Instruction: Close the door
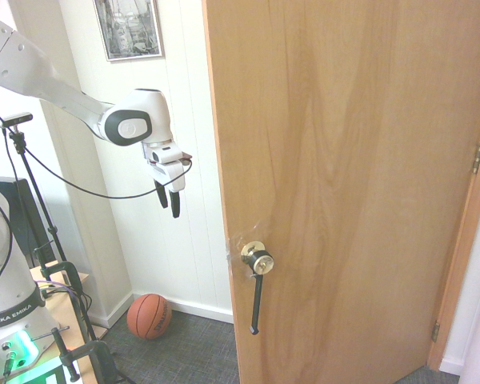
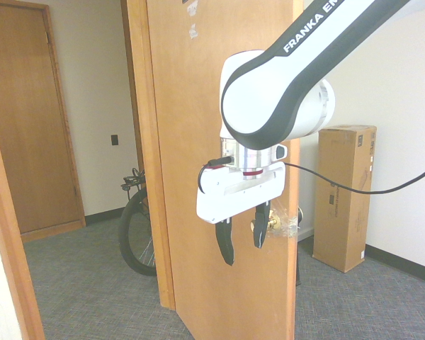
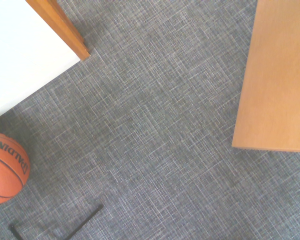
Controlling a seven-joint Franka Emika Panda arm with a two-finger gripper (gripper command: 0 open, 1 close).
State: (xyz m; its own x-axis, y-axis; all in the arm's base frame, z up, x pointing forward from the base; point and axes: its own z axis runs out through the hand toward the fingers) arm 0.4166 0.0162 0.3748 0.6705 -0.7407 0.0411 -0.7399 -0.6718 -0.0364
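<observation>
We judge this the approach step: our tool (image 2: 244,255) hangs open and empty, apart from the wooden door (image 1: 344,192), which stands ajar on its hinges, so next we should bring the fingers against it and push toward its frame (image 2: 150,156).

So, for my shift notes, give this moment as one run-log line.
door: open | tool: open, empty | basketball: on floor | cardboard box: upright

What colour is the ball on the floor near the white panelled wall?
The round basketball is orange with black lines, clearest in the wrist view.
</observation>
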